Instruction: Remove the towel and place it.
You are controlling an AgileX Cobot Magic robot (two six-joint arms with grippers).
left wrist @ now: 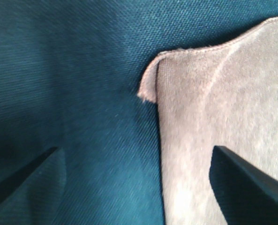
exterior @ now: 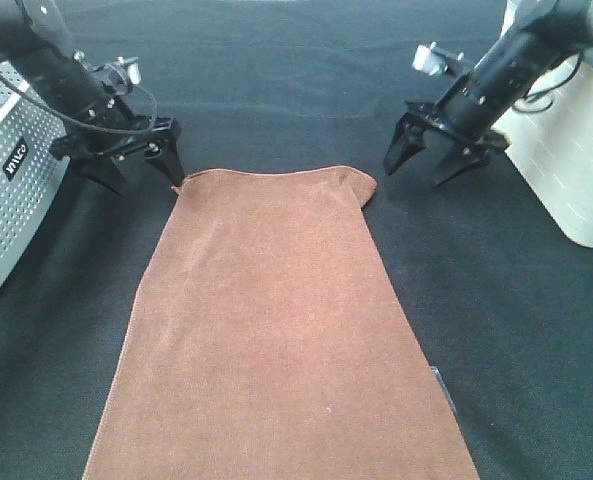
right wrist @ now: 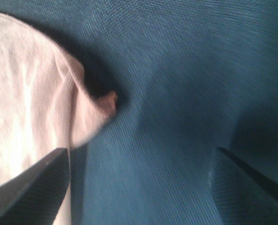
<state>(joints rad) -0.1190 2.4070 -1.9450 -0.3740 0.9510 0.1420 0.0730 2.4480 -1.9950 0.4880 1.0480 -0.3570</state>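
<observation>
A soft, rust-brown microfibre towel (exterior: pixel 276 330) with stitched hems is spread flat on the woven black table covering (exterior: pixel 276 80), from centre to 6 o'clock. The left gripper (exterior: pixel 148 185) is held spread at its 11 o'clock corner. The right gripper (exterior: pixel 414 175) is held spread beside its curled 1 o'clock corner. A perforated grey bin (exterior: pixel 6 200) is seen at 9 o'clock and a white box (exterior: pixel 566 170) at 3 o'clock.

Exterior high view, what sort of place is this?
Likely a robot lab workbench: a left arm and right arm over a black-covered table, a brown towel laid flat, a perforated bin alongside.
</observation>
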